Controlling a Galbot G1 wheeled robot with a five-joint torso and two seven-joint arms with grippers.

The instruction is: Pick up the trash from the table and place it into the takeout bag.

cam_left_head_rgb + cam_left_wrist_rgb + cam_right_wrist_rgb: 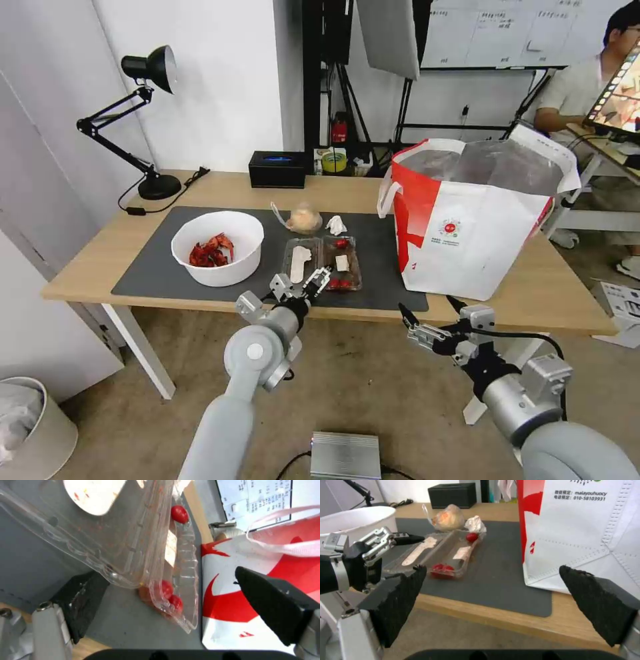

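Note:
The clear clamshell box [323,262] lies open on the dark mat [153,267], red bits inside. My left gripper [304,280] is open at the box's near edge; in the left wrist view the box corner [133,542] sits between its fingers [80,597]. The white bowl [217,257] of red shells stands left of the box. Behind the box are the knotted bag [305,218] and tissue [336,225]. The takeout bag [473,227] stands open on the right of the table [87,267]. My right gripper [417,327] hangs open just in front of the table's front edge, facing the bag [586,530].
A black desk lamp [150,120] stands at the table's back left, and a black box [277,169] at the back middle. On the floor are a white bin [27,427] at the left and a silver box [345,455] between my arms.

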